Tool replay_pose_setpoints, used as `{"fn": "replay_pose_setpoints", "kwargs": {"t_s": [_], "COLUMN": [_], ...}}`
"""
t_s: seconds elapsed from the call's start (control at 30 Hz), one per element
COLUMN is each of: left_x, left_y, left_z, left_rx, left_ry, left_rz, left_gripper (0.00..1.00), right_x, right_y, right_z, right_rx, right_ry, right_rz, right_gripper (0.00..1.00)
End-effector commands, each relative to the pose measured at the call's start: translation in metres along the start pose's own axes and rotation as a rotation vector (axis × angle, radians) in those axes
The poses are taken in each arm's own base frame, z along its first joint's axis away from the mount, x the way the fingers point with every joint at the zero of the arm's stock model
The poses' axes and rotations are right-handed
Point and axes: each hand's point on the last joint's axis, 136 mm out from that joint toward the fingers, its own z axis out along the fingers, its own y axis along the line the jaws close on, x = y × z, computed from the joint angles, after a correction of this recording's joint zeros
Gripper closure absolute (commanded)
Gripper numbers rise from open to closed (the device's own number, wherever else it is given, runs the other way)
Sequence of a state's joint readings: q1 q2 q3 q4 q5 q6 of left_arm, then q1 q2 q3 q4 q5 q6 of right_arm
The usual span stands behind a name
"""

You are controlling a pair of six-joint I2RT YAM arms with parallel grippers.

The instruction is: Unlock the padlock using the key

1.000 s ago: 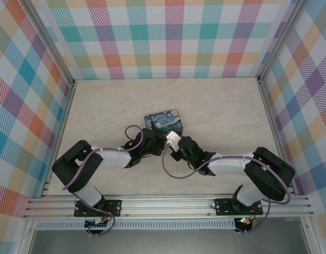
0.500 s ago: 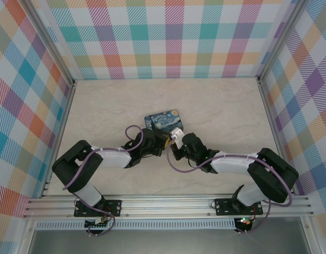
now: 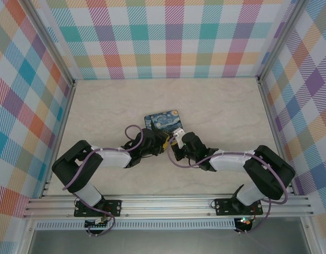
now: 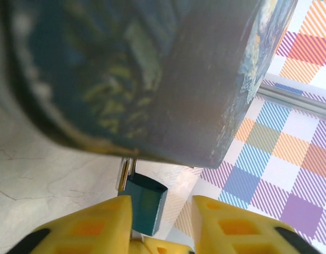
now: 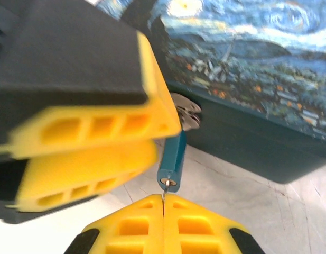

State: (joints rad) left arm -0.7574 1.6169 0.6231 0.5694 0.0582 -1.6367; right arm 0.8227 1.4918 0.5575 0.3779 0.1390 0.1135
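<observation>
Padlock at centre of right wrist view, left gripper point(image 4: 161, 214) is opening by blue body, keyhole aimed down-frame. Right gripper point(image 5: 164, 210), bottom centre, pinches key point(image 5: 164, 193), tip at keyhole. Shackle hangs from box point(image 5: 268, 74).

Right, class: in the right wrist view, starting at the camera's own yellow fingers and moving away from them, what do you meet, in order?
right hand, pinching the key → key, its tip at the keyhole → padlock → painted box
</observation>
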Motion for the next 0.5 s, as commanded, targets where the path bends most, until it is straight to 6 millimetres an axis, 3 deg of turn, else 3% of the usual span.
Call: {"fn": "replay_pose_setpoints", "kwargs": {"t_s": [0.0, 0.23, 0.47], "left_x": [-0.002, -0.005, -0.019], "left_y": [-0.002, 0.003, -0.015], "left_z": [-0.009, -0.027, -0.066], "left_rx": [0.008, -0.022, -0.04], "left_ry": [-0.016, -0.042, -0.135], "left_rz": [0.004, 0.063, 0.207], "left_gripper": [0.58, 0.43, 0.33], "right_x": [0.007, 0.005, -0.001], "right_y": [0.0, -0.001, -0.007], "right_z": [0.001, -0.002, -0.013], "right_rx": [-0.021, -0.071, -0.142], "right_ry": [0.029, 0.038, 0.082], "right_rz": [0.054, 0.152, 0.311], "right_gripper": [1.0, 1.0, 1.0]}}
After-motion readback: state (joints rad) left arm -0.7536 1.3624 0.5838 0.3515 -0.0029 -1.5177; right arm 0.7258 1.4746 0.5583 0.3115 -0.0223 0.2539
